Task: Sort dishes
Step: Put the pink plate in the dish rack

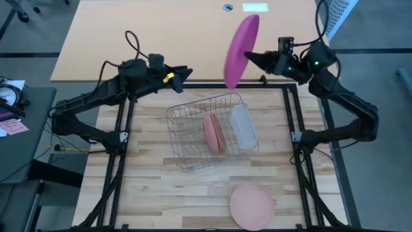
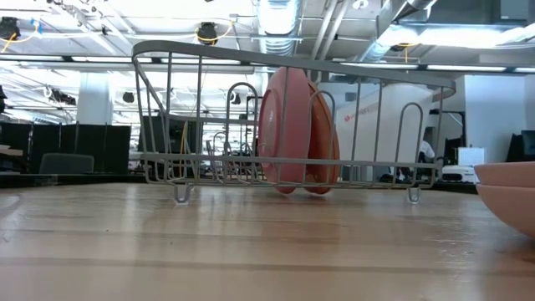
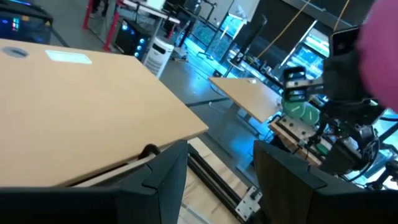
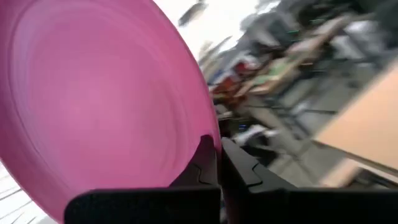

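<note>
— Holding anything up there? 
— Yes, the right gripper (image 1: 251,57) is clamped on the rim of a bright magenta plate (image 1: 241,50), raised on edge above the table's far side, beyond the wire rack (image 1: 209,131). 
— And the left gripper (image 1: 187,72)? 
— Fingers apart, gripping nothing, hanging at the far left, facing the magenta plate. 
— Other dishes? 
— Two salmon-pink plates (image 1: 213,132) stand on edge in the rack beside a translucent tub (image 1: 243,125); two salmon-pink dishes sit stacked on the table (image 1: 161,187), near right.
</note>
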